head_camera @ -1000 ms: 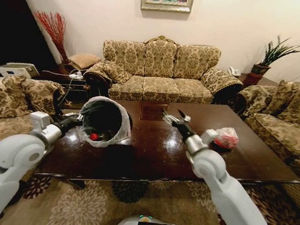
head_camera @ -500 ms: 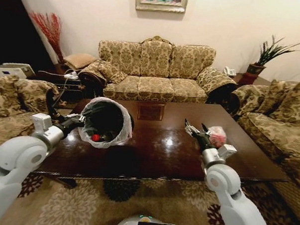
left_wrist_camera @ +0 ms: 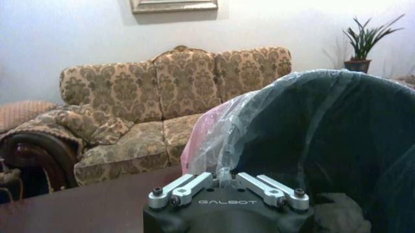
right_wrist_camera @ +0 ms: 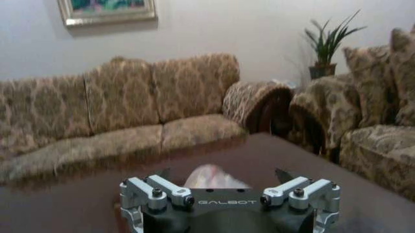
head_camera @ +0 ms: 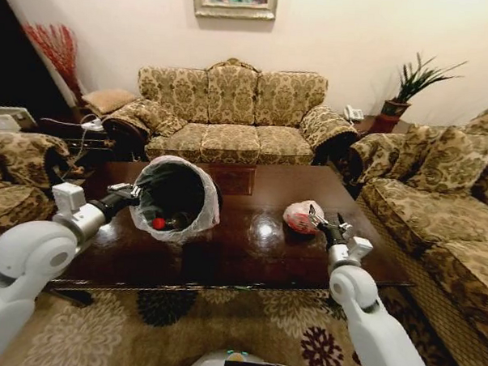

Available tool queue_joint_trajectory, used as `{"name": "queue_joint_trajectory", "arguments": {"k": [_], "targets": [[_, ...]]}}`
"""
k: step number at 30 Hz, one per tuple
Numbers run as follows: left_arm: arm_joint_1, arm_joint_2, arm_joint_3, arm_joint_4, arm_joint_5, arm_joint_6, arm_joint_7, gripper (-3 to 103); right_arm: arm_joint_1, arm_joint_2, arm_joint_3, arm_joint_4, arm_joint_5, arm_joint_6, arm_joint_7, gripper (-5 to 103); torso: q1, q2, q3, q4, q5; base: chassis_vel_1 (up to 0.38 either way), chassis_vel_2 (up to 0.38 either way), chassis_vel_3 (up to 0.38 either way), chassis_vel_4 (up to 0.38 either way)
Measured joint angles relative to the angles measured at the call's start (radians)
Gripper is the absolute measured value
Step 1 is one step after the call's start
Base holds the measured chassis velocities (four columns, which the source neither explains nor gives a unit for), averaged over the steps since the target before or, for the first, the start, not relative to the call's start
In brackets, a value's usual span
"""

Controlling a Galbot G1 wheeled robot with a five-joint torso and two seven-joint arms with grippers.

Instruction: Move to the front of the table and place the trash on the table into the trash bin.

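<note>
Now the left gripper [head_camera: 132, 193] pinches the rim of the trash bin [head_camera: 177, 198], tilted over the table [head_camera: 249, 256] (bottle inside); right of the bin, the right gripper [head_camera: 322, 222], fingers spread, hovers beside the knotted bag [head_camera: 301, 215].

A home living room: a three-seat sofa in gold floral damask [head_camera: 231, 109] stands against the cream wall under a gilt-framed painting [head_camera: 236, 2], with matching sofas at both sides. They ring a glossy dark brown wooden coffee table [head_camera: 249, 248] on a patterned beige carpet [head_camera: 181, 326] (a potted green plant [head_camera: 410, 85] fills one corner).
</note>
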Motion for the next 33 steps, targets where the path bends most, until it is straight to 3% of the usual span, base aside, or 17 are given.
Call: {"name": "queue_joint_trajectory", "arguments": {"k": [5, 9, 10, 16, 19, 25, 28, 33], "targets": [[-0.004, 0.0, 0.005, 0.004, 0.0, -0.001, 0.001, 0, 0.044, 0.0, -0.038, -0.106, 0.002, -0.004, -0.039, 100, 0.0, 0.0, 0.0, 0.0012, -0.0002, 0.043, 0.058, -0.019, -0.024], [-0.006, 0.004, 0.007, 0.008, -0.001, -0.01, 0.01, 0, 0.08, 0.005, -0.061, -0.195, -0.008, -0.002, -0.065, 100, 0.0, 0.0, 0.0, 0.0002, 0.0003, 0.0, 0.0, 0.0, 0.0], [-0.007, 0.004, 0.008, 0.009, -0.001, -0.012, 0.012, 0, 0.093, 0.008, -0.065, -0.226, -0.018, 0.001, -0.067, 100, 0.0, 0.0, 0.0, -0.0001, 0.0019, 0.0, 0.0, 0.0, 0.0], [-0.008, 0.004, 0.011, 0.012, -0.001, -0.012, 0.013, 0, 0.123, 0.011, -0.085, -0.294, -0.032, 0.005, -0.071, 103, 0.0, 0.0, 0.0, -0.0003, 0.0004, 0.0, 0.0, 0.0, 0.0], [-0.01, 0.007, 0.01, 0.015, -0.001, -0.013, 0.013, 0, 0.151, 0.018, -0.107, -0.337, -0.036, 0.01, -0.082, 92, 0.0, 0.0, 0.0, 0.0002, 0.0004, 0.0, 0.0, 0.0, 0.0], [-0.01, 0.011, 0.007, 0.016, -0.003, -0.014, 0.013, 0, 0.168, 0.024, -0.111, -0.345, -0.038, 0.014, -0.079, 81, 0.0, 0.0, 0.0, 0.0, 0.0008, 0.0, 0.0, 0.0, 0.0], [-0.009, 0.005, 0.007, 0.02, -0.003, -0.015, 0.013, 0, 0.137, 0.026, -0.096, -0.281, -0.128, 0.051, -0.071, 68, 0.0, 0.0, 0.0, -0.0001, 0.0005, 0.0, 0.0, 0.0, 0.0], [-0.009, 0.005, 0.006, 0.024, -0.001, -0.016, 0.012, 0, 0.11, 0.023, -0.065, -0.237, -0.225, 0.085, -0.077, 59, 0.0, 0.0, 0.0, -0.0001, 0.0004, 0.0, 0.0, 0.0, 0.0]]}}
